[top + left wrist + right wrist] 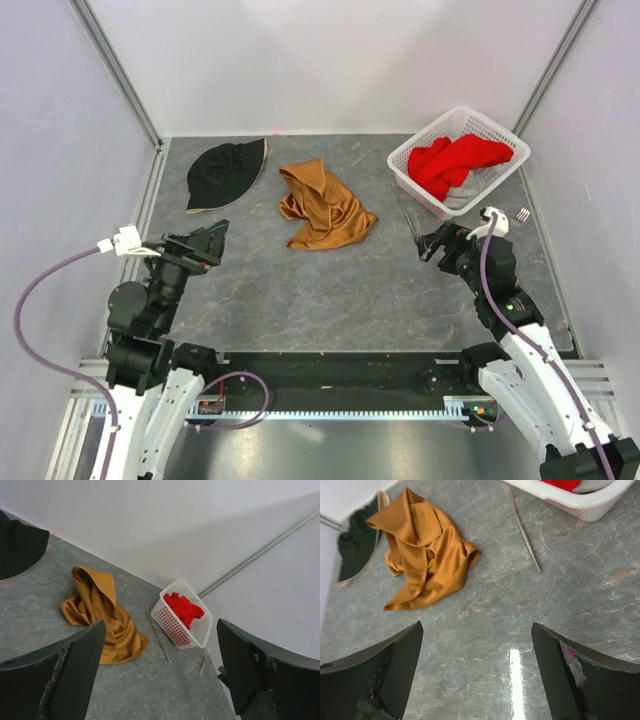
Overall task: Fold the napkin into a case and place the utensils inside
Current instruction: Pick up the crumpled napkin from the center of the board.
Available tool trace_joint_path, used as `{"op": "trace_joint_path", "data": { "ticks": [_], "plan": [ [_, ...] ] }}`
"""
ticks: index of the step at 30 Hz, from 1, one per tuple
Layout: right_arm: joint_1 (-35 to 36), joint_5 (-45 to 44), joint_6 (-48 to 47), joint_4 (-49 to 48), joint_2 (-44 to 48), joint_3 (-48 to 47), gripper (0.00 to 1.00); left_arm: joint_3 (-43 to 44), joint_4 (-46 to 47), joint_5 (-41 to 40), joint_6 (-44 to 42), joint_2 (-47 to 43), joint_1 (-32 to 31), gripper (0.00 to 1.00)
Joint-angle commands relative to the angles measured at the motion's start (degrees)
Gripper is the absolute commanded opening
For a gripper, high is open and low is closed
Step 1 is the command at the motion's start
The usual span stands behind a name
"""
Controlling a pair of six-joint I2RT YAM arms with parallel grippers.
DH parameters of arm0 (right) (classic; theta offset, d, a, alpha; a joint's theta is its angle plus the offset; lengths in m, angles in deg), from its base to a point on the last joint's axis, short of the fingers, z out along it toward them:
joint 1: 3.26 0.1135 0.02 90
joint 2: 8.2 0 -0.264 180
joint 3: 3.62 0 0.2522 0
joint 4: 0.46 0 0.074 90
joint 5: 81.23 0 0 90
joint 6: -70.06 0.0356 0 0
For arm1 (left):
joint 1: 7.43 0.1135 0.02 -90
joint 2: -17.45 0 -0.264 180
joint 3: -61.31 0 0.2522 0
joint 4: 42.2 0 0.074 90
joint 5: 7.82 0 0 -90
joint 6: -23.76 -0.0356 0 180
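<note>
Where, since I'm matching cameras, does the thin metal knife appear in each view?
Top external: knife right of centre, beside the white basket.
Left wrist: knife centre, left of the basket.
Right wrist: knife upper centre, below the basket.
Shared landmark: the basket.

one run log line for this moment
shiny orange-brown napkin: crumpled, unfolded | thin grey metal knife: beside white basket | silver fork: on table | left gripper: open, empty | right gripper: open, empty

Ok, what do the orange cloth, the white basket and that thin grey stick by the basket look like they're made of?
Orange cloth: thin satin-like fabric, judging by its sheen and soft creases. White basket: likely moulded plastic, perforated walls. Grey stick: probably metal, straight with a dull shine.
</note>
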Motion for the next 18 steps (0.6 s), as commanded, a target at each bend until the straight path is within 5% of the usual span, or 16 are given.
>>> {"op": "trace_joint_path", "data": {
  "ticks": [1, 4, 7, 10, 18],
  "plan": [
    [0.2, 1.7, -7.5, 1.6, -7.2, -5.7, 0.98, 2.2, -7.6, 4.7, -11.5, 3.0, 0.0, 1.00],
    [0.4, 12.2, -10.4, -4.9, -14.6, -9.6, 0.98, 5.1, -11.6, 12.7, -12.8, 14.5, 0.0, 1.00],
    [4.9, 10.4, -12.8, -7.6, -26.1, -17.6, 0.98, 9.2, -17.1, 13.4, -14.8, 26.4, -0.4, 1.00],
    [11.9, 5.5, -20.6, -5.8, -38.3, -27.3, 0.98, 8.6, -17.8, 5.7, -16.0, 29.0, -5.7, 1.00],
    [19.6, 6.0, -34.8, -5.1, -62.2, -43.2, 0.95, 2.9, -10.4, -20.7, -17.5, 38.1, -32.9, 0.91]
  ]
}}
